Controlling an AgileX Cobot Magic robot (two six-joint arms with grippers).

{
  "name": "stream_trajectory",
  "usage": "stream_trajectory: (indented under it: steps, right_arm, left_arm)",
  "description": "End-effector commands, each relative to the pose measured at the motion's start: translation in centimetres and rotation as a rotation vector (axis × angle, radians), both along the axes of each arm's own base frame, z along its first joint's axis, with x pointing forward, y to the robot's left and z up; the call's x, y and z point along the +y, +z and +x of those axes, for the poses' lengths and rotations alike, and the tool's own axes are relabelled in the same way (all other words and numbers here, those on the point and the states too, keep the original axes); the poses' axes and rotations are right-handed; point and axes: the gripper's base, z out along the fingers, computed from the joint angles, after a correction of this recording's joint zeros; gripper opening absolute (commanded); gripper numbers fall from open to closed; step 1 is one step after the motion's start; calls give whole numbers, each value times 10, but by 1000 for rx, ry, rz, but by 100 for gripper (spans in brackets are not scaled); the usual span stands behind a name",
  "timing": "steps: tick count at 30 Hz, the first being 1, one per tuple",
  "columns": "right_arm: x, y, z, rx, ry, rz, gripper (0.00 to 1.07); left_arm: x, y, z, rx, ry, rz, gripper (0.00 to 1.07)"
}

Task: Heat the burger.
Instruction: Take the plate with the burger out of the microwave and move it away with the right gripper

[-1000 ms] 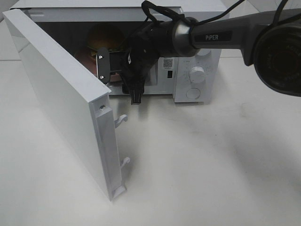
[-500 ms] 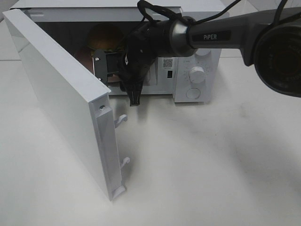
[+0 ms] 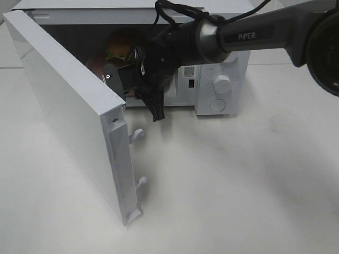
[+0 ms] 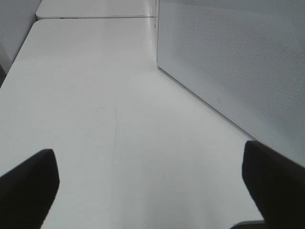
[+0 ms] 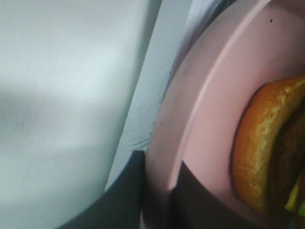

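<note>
A plain white table [image 3: 238, 180] carries everything here. Its surface is matte and smooth, with faint scuffs and a thin hairline mark showing in the left wrist view. A seam runs across it near the far edge, where a second white slab meets it. The only thing standing directly on the table is a white microwave [image 3: 222, 79], set at the far edge, slightly left of the middle. Its door [image 3: 69, 111] is swung wide open toward the near left, the lower edge just above the surface, two latch hooks sticking out of its free end. The near half and the right side of the table carry only soft shadows.
</note>
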Motion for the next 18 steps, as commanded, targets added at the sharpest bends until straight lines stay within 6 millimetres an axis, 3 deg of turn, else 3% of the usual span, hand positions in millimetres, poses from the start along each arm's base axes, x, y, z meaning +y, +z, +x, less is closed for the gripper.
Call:
stream_trajectory:
  steps: [1,18]
  right_arm:
    - [2,18,-4,-23,8,24,0]
    - [-16,30,-32,-29,182,-81,0]
  left_arm:
    - [0,1,0,-16,6,-1,99]
    - [0,1,0,-16,6,-1,99]
